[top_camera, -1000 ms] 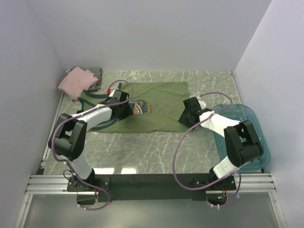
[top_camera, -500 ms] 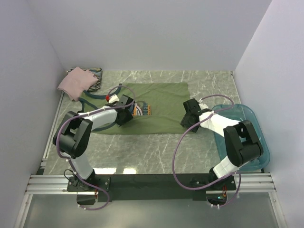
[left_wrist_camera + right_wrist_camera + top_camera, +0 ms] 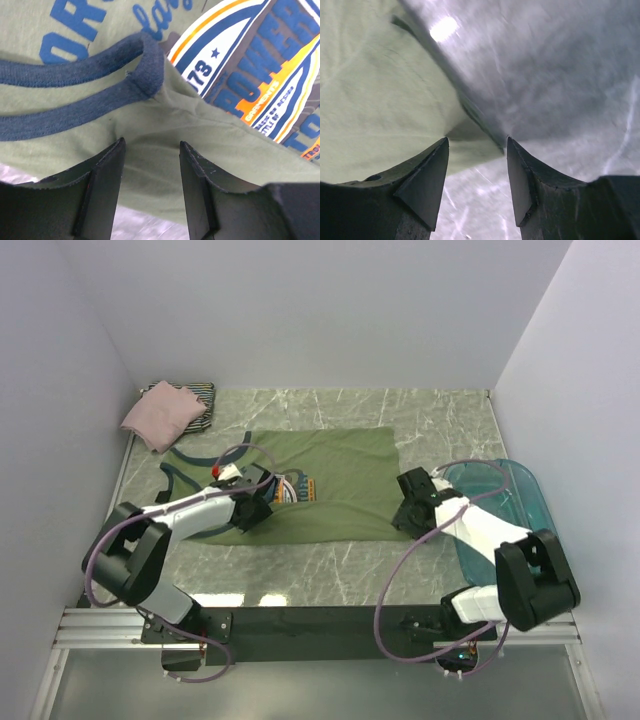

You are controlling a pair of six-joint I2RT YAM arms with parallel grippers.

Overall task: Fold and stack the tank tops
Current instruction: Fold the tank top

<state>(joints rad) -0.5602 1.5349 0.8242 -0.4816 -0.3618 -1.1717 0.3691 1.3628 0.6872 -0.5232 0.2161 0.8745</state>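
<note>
The olive-green tank top [image 3: 340,465] lies spread flat mid-table, its chest print [image 3: 293,488] facing up. My left gripper [image 3: 255,508] stands low over its near-left part, just below the print. In the left wrist view the jaws [image 3: 151,147] are apart, with green cloth [image 3: 150,115] and its near hem between them and the navy trim [image 3: 75,75] just ahead. My right gripper [image 3: 408,512] is at the shirt's near-right corner. Its jaws [image 3: 477,142] are apart, and the cloth corner [image 3: 380,90] reaches between them. The pink tank top [image 3: 158,417] lies on the striped one [image 3: 203,393] at the far left.
The translucent teal tub [image 3: 510,502] stands at the right edge, close behind my right arm. White walls close in the marble table [image 3: 330,570] on three sides. The folded pile sits in the far-left corner.
Both grippers have come toward the near edge of the table. The olive-green tank top has shifted nearer along with them. The jaws kept the same spacing.
</note>
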